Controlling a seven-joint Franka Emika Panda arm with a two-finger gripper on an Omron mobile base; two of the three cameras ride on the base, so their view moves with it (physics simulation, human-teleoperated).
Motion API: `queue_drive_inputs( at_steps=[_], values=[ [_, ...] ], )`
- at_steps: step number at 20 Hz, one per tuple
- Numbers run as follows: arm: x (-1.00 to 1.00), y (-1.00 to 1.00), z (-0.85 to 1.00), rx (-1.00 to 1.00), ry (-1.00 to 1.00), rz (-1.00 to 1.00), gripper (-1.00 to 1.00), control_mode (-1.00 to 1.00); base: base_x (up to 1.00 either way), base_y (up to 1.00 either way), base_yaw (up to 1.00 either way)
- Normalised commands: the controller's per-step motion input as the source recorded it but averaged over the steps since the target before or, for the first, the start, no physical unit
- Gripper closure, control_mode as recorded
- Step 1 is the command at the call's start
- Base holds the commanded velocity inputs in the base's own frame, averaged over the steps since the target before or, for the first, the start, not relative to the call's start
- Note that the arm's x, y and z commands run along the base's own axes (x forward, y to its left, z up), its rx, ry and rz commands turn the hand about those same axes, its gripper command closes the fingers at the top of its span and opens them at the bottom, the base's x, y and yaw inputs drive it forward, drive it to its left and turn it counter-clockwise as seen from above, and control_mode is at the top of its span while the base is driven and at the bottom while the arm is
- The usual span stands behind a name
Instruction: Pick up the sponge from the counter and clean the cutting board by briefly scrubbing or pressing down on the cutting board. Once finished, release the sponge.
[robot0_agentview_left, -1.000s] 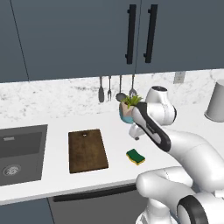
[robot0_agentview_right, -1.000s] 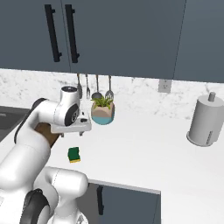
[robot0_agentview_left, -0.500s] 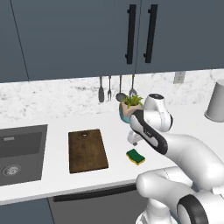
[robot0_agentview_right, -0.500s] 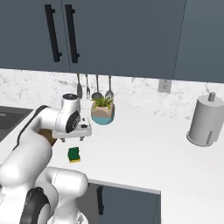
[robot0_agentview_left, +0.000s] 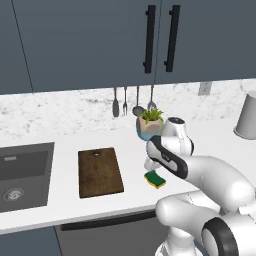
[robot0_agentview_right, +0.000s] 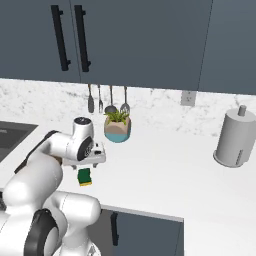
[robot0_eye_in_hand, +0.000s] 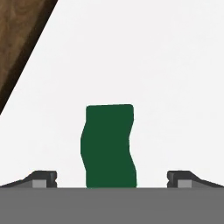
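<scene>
Gripper stood spread wide at bottom of hand view, sponge between its fingertips, untouched. White counter surrounded it; dark wooden cutting board occupied upper left corner. Sponge showed wavy-edged dark green top.

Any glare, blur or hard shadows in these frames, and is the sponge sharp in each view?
Left base view: flat even light, no glare, sponge soft-edged. Right base view: the same, sponge small. Hand view: sponge sharp but wavy-edged, counter blank white.
</scene>
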Motion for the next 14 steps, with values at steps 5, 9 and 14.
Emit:
queue_drive_inputs(
  at_steps=[5,9,14],
  values=[
    [0.04,0.11,-0.46,-0.01,0.0,0.0,-1.0,-1.0,0.0,0.0,0.0],
    [0.0,0.24,-0.3,-0.01,-0.01,0.0,-1.0,-1.0,0.0,0.0,0.0],
    [-0.01,0.18,0.0,-0.01,-0.07,0.0,-1.0,-1.0,0.0,0.0,0.0]
  ],
)
